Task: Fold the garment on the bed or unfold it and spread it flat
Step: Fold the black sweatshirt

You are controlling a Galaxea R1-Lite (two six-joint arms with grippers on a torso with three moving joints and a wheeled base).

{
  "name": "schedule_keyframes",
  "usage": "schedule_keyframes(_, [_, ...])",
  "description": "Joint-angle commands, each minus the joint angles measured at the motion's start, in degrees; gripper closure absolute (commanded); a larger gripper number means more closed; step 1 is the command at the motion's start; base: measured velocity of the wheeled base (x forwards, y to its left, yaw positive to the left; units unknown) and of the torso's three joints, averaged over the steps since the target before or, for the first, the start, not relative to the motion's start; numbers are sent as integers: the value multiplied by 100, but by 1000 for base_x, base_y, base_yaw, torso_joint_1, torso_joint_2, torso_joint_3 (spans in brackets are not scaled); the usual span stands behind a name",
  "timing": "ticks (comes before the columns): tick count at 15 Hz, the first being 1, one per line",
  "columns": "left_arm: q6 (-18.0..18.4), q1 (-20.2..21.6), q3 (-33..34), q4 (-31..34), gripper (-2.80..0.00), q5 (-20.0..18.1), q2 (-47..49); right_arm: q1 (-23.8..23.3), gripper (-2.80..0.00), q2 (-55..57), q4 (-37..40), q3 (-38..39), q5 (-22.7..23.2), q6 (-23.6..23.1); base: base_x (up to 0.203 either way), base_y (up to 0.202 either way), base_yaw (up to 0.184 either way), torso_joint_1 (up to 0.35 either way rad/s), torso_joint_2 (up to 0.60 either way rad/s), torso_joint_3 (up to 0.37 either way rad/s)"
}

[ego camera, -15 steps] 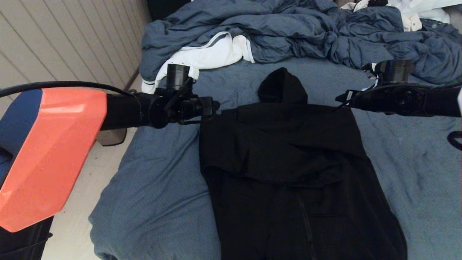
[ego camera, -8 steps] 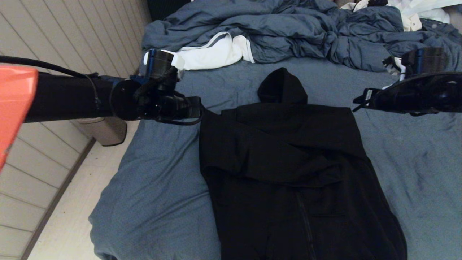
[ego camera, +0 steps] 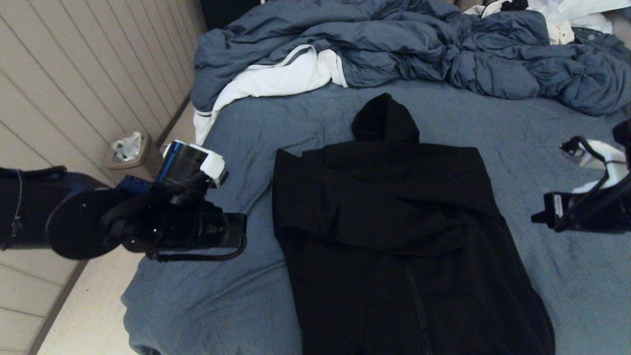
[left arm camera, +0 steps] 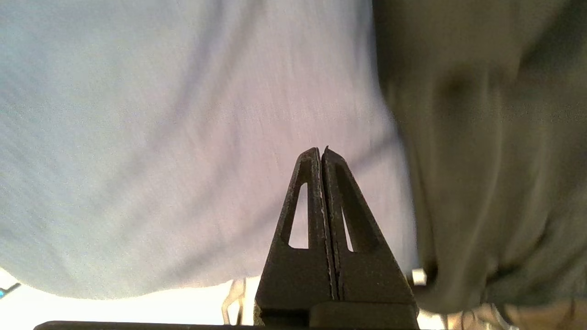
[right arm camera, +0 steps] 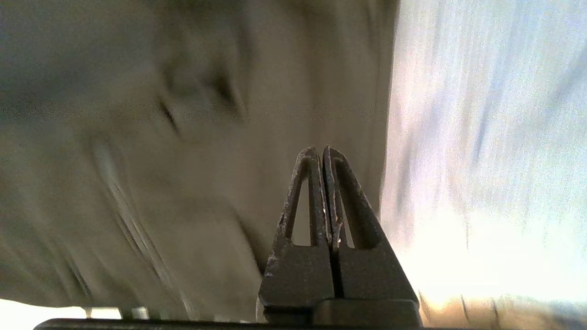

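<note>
1. Squarely in the middle of the bed (ego camera: 207, 276), the garment (ego camera: 394, 236) lies front up on the blue-grey sheet, hood pointing toward the rumpled duvet (ego camera: 394, 44), sleeves crossed over the chest, its hem running out of the head view.

2. Flanking it, the left gripper (left arm camera: 321, 153) hangs over bare sheet just off the hoodie's left edge, jaws pressed together on nothing; the right gripper (right arm camera: 321, 151) is likewise clenched and empty, over the hoodie's right-hand edge where black fabric meets sheet (the right wrist view is smeared, so finer detail cannot be read).

3. Judged from this pose, the sleeve fold looks done and the step in hand is a fresh approach for the next fold, most likely bringing one end of the body over the other.

4. To do it well, both sets of jaws must part before they descend; closed tips would only push the soft cloth into a ridge.

5. Matching corners should be pinched together, each grip taking every layer, or the tucked sleeves may slide out.

6. Lift low and carry both sides evenly, so the crease lands straight across.

7. Keep clear of the white cloth (ego camera: 276, 79) by the duvet.
</note>
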Motion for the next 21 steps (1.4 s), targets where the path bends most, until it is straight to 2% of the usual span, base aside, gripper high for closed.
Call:
schedule_keyframes(1, [-74, -206, 644, -297, 0, 8, -231, -187, 0, -335, 18, 765, 23, -150, 0, 0, 0, 0, 0, 0])
schedule_keyframes(3, [-221, -656, 1117, -773, 0, 15, -182, -493, 0, -331, 4, 1505, 72, -488, 0, 0, 0, 0, 0, 0])
schedule_keyframes(7, [-313, -752, 1039, -969, 0, 38, 103, -1412, 0, -235, -473, 3205, 435, -1357, 0, 0, 0, 0, 0, 0])
schedule_keyframes(9, [-317, -752, 920, -976, 0, 18, 244, -1655, 0, 134, -1223, 4039, 496, -1529, 0, 0, 0, 0, 0, 0])
schedule_keyframes(13, [-317, -752, 910, -980, 0, 22, 252, -1783, 0, 526, -3304, 5442, 527, -1634, 0, 0, 0, 0, 0, 0])
schedule_keyframes(17, [-309, -805, 850, -1100, 0, 6, 305, -2202, 0, 1049, -4382, 5862, 521, -1680, 0, 0, 0, 0, 0, 0])
schedule_keyframes(18, [-308, -819, 830, -1127, 0, 8, 319, -2296, -280, 1269, -4777, 5935, 522, -1682, 0, 0, 0, 0, 0, 0])
schedule_keyframes(20, [-309, -865, 762, -1136, 0, 14, 401, -2424, -280, 1708, -5632, 6171, 531, -1689, 0, 0, 0, 0, 0, 0])
schedule_keyframes(21, [-317, -875, 742, -1139, 0, 14, 419, -2439, -280, 1757, -5797, 6221, 538, -1689, 0, 0, 0, 0, 0, 0])
